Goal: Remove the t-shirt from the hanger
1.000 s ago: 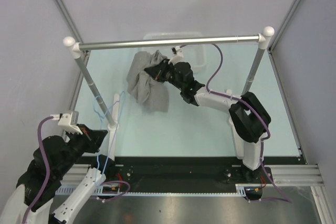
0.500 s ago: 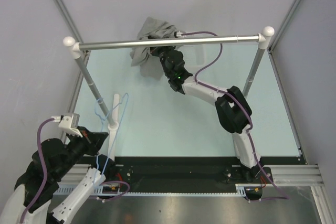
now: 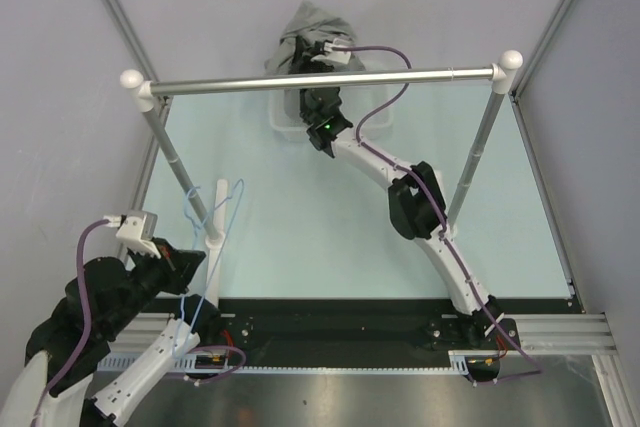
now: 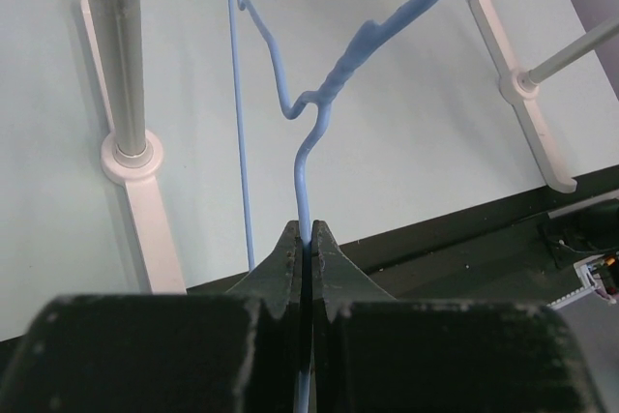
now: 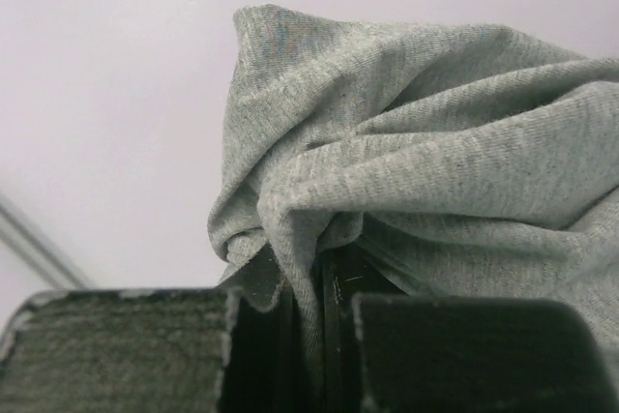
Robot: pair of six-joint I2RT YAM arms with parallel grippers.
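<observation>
The grey t-shirt (image 3: 312,29) hangs bunched from my right gripper (image 3: 303,52), which is stretched far out beyond the silver rail and shut on a fold of it. In the right wrist view the cloth (image 5: 435,142) fills much of the frame and is pinched between the fingers (image 5: 311,287). The light-blue wire hanger (image 3: 208,215) is bare, near the left rail post. My left gripper (image 3: 178,269) is shut on its shoulder wire; in the left wrist view the wire (image 4: 319,113) runs up from the closed gripper (image 4: 307,239).
A silver rail (image 3: 320,80) spans the table on two posts with white feet (image 4: 145,210). A white bin (image 3: 285,117) sits at the far side under the right gripper. Grey walls close in the back and sides.
My right arm has stretched far out and up, carrying the t-shirt from mid-table to beyond the rail. The left gripper and hanger have barely moved.
</observation>
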